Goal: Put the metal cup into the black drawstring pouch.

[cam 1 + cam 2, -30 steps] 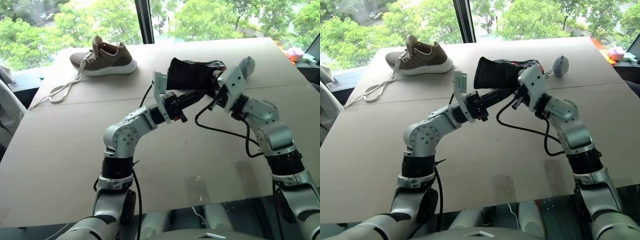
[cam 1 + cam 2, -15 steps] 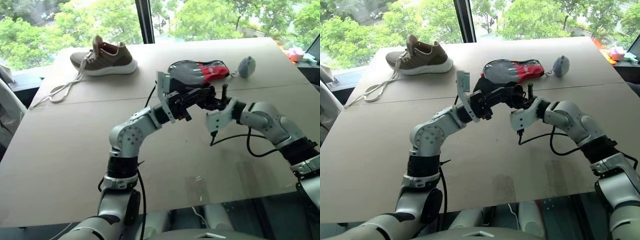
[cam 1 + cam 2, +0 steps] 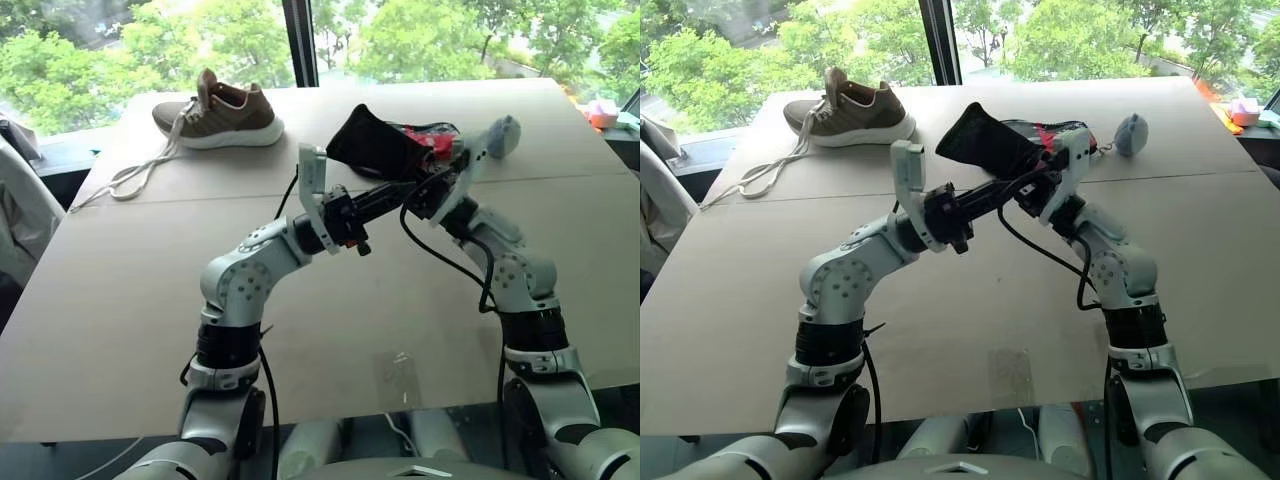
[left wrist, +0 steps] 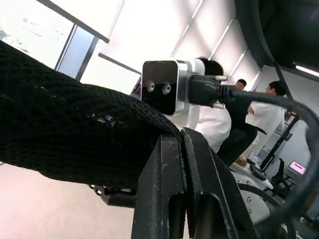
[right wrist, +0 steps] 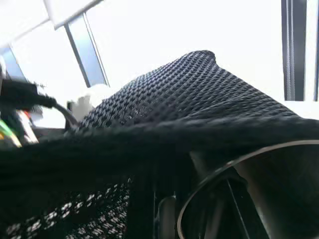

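While my right arm dipped low a moment ago, it has swung back up, so my right gripper point(image 3: 432, 188) again meets my left gripper point(image 3: 398, 192) at the black drawstring pouch point(image 3: 378, 146), which is lifted off the table. Only my left gripper is clamped on its mesh. The metal cup point(image 5: 249, 191) is held between my right fingers, its rim under the fabric, apparently inside. I judge the insertion nearly done.

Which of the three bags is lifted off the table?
The black drawstring pouch, held up by the left gripper; the black-and-red case and grey fuzzy pouch lie on the table.
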Tool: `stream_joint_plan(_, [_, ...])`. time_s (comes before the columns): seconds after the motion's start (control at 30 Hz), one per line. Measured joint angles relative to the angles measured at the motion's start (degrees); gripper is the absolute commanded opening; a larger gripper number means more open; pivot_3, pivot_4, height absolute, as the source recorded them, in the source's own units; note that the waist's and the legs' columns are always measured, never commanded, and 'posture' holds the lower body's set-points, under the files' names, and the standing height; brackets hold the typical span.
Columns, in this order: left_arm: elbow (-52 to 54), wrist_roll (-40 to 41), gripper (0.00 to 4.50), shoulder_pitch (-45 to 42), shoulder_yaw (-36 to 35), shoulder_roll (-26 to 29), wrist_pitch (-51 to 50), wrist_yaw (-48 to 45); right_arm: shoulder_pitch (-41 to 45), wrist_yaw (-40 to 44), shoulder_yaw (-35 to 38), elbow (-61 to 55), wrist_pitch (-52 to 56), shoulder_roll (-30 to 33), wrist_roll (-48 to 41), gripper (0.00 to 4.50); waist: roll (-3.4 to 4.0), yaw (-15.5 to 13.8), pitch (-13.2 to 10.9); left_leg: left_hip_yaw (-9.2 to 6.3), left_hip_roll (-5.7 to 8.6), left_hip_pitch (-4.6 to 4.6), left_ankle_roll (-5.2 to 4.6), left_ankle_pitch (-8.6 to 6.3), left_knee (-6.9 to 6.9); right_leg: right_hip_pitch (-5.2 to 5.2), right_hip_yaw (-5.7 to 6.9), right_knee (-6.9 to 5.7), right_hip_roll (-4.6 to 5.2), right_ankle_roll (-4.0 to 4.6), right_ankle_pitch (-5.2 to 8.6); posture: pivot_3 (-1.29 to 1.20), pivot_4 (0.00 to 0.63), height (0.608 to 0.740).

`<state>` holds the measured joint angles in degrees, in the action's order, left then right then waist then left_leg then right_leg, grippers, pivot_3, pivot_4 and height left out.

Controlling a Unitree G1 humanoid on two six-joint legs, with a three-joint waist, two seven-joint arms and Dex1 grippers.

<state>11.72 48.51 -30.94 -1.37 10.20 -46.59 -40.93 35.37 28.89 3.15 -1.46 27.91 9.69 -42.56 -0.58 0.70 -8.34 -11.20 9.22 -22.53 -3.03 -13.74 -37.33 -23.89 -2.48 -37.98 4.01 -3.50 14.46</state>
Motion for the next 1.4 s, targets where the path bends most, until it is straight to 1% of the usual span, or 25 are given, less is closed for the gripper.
stream_joint_plan(0.03, [-0.1, 0.0, 0.0, 0.1, 0.1, 0.1, 0.2, 0.0, 1.0, -3.8, 3.5, -0.5, 4.9, -2.3, -7.9, 0.07, -0.01, 0.1, 0.0, -0.03, -0.01, -0.01, 0.0, 0.0, 0.0, 0.0, 0.0, 0.02, 0.0, 0.0, 0.0, 0.0, 0.15, 0.74])
stream_joint_plan(0.07, [0.0, 0.0, 0.0, 0.0, 0.1, 0.1, 0.2, -0.1, 1.1, -4.4, 4.0, -0.5, 5.7, -2.6, -9.1, 0.07, -0.01, 0.1, 0.0, -0.03, -0.01, -0.01, 0.0, 0.0, 0.01, 0.0, 0.01, 0.02, 0.0, 0.0, 0.0, 0.0, 0.15, 0.74])
stream_joint_plan(0.13, [0.3, 0.2, 0.0, -0.2, 0.5, 0.7, 0.3, -1.0, 1.4, -9.9, 7.7, -0.4, 12.1, -4.0, -20.3, 0.07, 0.0, 0.1, 0.0, -0.04, -0.02, 0.0, 0.0, 0.0, 0.05, -0.01, -0.01, 0.0, 0.0, 0.0, 0.0, 0.0, 0.15, 0.74])
stream_joint_plan(0.17, [0.3, 0.3, 0.0, 0.0, 0.9, 0.9, 0.3, -1.4, 1.4, -11.7, 8.9, -0.4, 14.1, -4.0, -23.6, 0.07, 0.01, 0.1, 0.0, -0.03, -0.01, 0.0, 0.0, 0.0, 0.05, -0.01, -0.01, 0.0, 0.0, 0.0, 0.0, 0.0, 0.15, 0.74])
stream_joint_plan(0.33, [0.3, 1.0, 0.0, 0.4, 2.1, 1.7, -0.1, -3.0, 1.3, -19.2, 11.4, -0.5, 20.8, -3.0, -33.2, 0.07, 0.01, 0.1, 0.0, -0.01, -0.01, 0.0, 0.0, 0.0, 0.04, -0.02, 0.0, -0.02, 0.0, 0.0, 0.0, 0.0, 0.15, 0.74])
stream_joint_plan(0.43, [0.3, 1.1, 0.0, 0.4, 2.2, 2.2, -0.1, -3.9, 1.3, -23.7, 12.7, -0.5, 22.3, -3.4, -39.2, 0.07, 0.01, 0.2, 0.0, 0.0, -0.01, 0.0, 0.0, 0.0, 0.05, -0.03, -0.03, -0.02, 0.01, 0.0, 0.0, 0.0, 0.15, 0.74])
stream_joint_plan(0.47, [0.3, 1.1, 0.0, 0.4, 2.3, 2.6, 0.1, -4.2, 1.3, -25.4, 13.1, -0.3, 22.8, -3.4, -41.2, 0.75, 0.01, 0.3, 0.0, 0.0, -0.01, 0.0, 0.0, 0.0, 0.05, -0.03, -0.03, -0.01, 0.01, 0.0, 0.0, 0.0, 0.15, 0.74])
stream_joint_plan(0.5, [0.2, 1.1, 0.0, 0.4, 2.3, 3.2, 0.2, -4.7, 1.3, -26.7, 13.6, -0.2, 23.0, -3.3, -42.5, 1.02, 0.01, 0.3, 0.0, 0.0, -0.01, 0.0, 0.0, 0.0, 0.05, -0.03, -0.02, -0.01, 0.0, 0.0, 0.0, 0.0, 0.15, 0.74])
stream_joint_plan(0.57, [0.0, 1.0, 0.0, 0.4, 2.6, 3.7, 0.3, -5.4, 1.2, -28.1, 13.7, -0.2, 23.0, -2.9, -43.2, 2.05, 0.01, 0.3, 0.0, 0.0, -0.01, 0.0, 0.0, 0.0, 0.05, -0.04, -0.02, -0.01, 0.01, 0.0, 0.0, 0.0, 0.15, 0.74])
stream_joint_plan(0.6, [0.0, 1.0, 0.0, 0.4, 2.6, 3.9, 0.5, -5.6, 1.0, -28.4, 13.6, -0.2, 23.1, -2.5, -43.2, 2.45, 0.01, 0.3, 0.0, 0.0, -0.01, 0.0, -0.01, 0.0, 0.05, -0.04, -0.01, -0.01, 0.01, 0.0, 0.0, 0.0, 0.15, 0.74])
stream_joint_plan(0.67, [-0.4, 0.7, 0.0, 0.4, 2.5, 3.9, 1.0, -5.5, 0.1, -28.7, 13.3, -0.3, 23.4, -1.7, -43.2, 3.4, 0.01, 0.2, 0.0, 0.0, -0.01, 0.0, -0.01, 0.0, 0.05, -0.04, -0.01, -0.01, 0.01, 0.0, 0.0, 0.0, 0.15, 0.74])
stream_joint_plan(0.73, [-1.4, 0.0, 0.0, 0.3, 2.5, 3.5, 1.5, -4.9, -0.6, -28.5, 12.3, -0.3, 24.4, -0.7, -43.0, 4.19, 0.01, 0.2, 0.0, 0.01, -0.01, 0.0, -0.01, 0.0, 0.05, -0.04, -0.02, -0.01, 0.01, 0.0, 0.0, 0.0, 0.15, 0.74])
stream_joint_plan(0.77, [-1.7, -0.3, 0.0, 0.3, 2.5, 2.9, 1.9, -4.3, -0.8, -28.2, 11.5, -0.5, 24.7, 0.2, -42.4, 4.48, 0.01, 0.2, 0.0, 0.01, -0.01, 0.0, -0.01, 0.0, 0.05, -0.04, -0.01, -0.01, 0.01, 0.0, 0.0, 0.0, 0.15, 0.74])
stream_joint_plan(0.83, [-2.8, -1.4, 0.0, 0.1, 2.6, 1.9, 2.5, -3.1, -1.2, -26.9, 9.3, -1.5, 25.6, 3.2, -38.9, 4.48, 0.01, 0.1, 0.0, 0.02, 0.0, -0.01, -0.01, 0.0, 0.04, -0.04, 0.0, 0.0, 0.02, 0.0, 0.0, 0.0, 0.15, 0.74])
stream_joint_plan(0.97, [-6.7, -4.2, 0.0, -0.5, 2.8, -1.1, 3.6, 1.0, -2.9, -19.9, 3.4, -5.4, 24.0, 12.2, -26.3, 4.48, 0.01, 0.0, 0.0, 0.04, 0.01, -0.04, -0.02, 0.0, 0.02, -0.05, 0.03, 0.01, 0.03, -0.01, 0.0, 0.0, 0.15, 0.74])
stream_joint_plan(1.0, [-7.7, -4.7, 0.0, -0.7, 2.9, -1.9, 3.6, 1.9, -3.1, -18.3, 2.3, -6.3, 22.7, 13.7, -22.8, 4.48, 0.01, 0.0, 0.0, 0.05, 0.01, -0.05, -0.02, 0.0, 0.02, -0.06, 0.0, 0.0, 0.03, -0.01, 0.0, 0.0, 0.15, 0.74])
stream_joint_plan(1.07, [-8.1, -4.9, 0.0, -0.9, 3.0, -2.2, 3.6, 2.6, -3.1, -17.2, 1.4, -7.0, 21.6, 14.5, -20.3, 4.48, 0.01, 0.3, 0.0, 0.07, -0.01, -0.05, -0.02, 0.0, 0.03, -0.09, -0.03, -0.01, 0.03, -0.01, 0.0, 0.0, 0.15, 0.74])
stream_joint_plan(1.1, [-8.5, -5.1, 0.0, -1.1, 3.0, -2.7, 3.5, 3.2, -3.1, -16.4, 0.4, -7.7, 20.3, 15.1, -17.4, 4.48, 0.01, 0.3, 0.0, 0.09, -0.01, -0.05, -0.01, 0.0, 0.04, -0.11, -0.05, -0.03, 0.03, -0.01, 0.0, 0.0, 0.15, 0.74])
stream_joint_plan(1.2, [-9.3, -5.1, 0.0, -1.1, 3.0, -3.6, 3.5, 4.2, -3.1, -15.6, -1.1, -8.3, 18.1, 14.7, -12.1, 3.69, 0.01, 0.3, 0.0, 0.08, -0.02, -0.05, -0.01, 0.0, 0.04, -0.11, -0.07, -0.02, 0.02, -0.01, 0.0, 0.0, 0.15, 0.74])
stream_joint_plan(1.3, [-9.3, -5.0, 0.0, -1.1, 2.5, -3.6, 3.4, 4.4, -3.5, -15.0, -1.3, -8.4, 16.7, 14.3, -8.8, 2.34, 0.01, 0.0, 0.0, 0.06, -0.01, -0.07, -0.01, 0.0, 0.02, -0.1, -0.06, -0.01, 0.03, -0.01, 0.0, 0.0, 0.15, 0.74])
stream_joint_plan(1.33, [-8.6, -4.1, 0.0, -1.2, 1.4, -4.0, 3.7, 4.2, -4.1, -15.1, -1.8, -7.9, 16.8, 14.3, -6.7, 1.91, -0.04, -0.1, 0.0, 0.03, -0.01, -0.07, -0.01, 0.0, 0.01, -0.09, -0.04, 0.0, 0.03, -0.01, 0.0, 0.0, 0.15, 0.74])
stream_joint_plan(1.37, [-8.0, -3.7, 0.0, -1.5, 1.0, -4.1, 4.0, 4.0, -4.8, -15.0, -2.4, -7.2, 16.9, 14.3, -5.6, 1.35, -0.05, -0.2, 0.0, 0.01, -0.01, -0.09, -0.01, 0.0, 0.0, -0.08, -0.02, 0.01, 0.03, -0.01, 0.0, 0.0, 0.15, 0.74])
stream_joint_plan(1.4, [-7.7, -3.6, 0.0, -2.0, 0.7, -4.0, 4.1, 3.9, -5.9, -14.6, -3.2, -6.6, 17.0, 14.0, -4.7, 0.9, -0.04, -0.3, 0.0, 0.03, 0.01, -0.09, -0.01, 0.0, 0.01, -0.1, -0.04, 0.01, 0.05, -0.01, 0.0, 0.0, 0.15, 0.74])
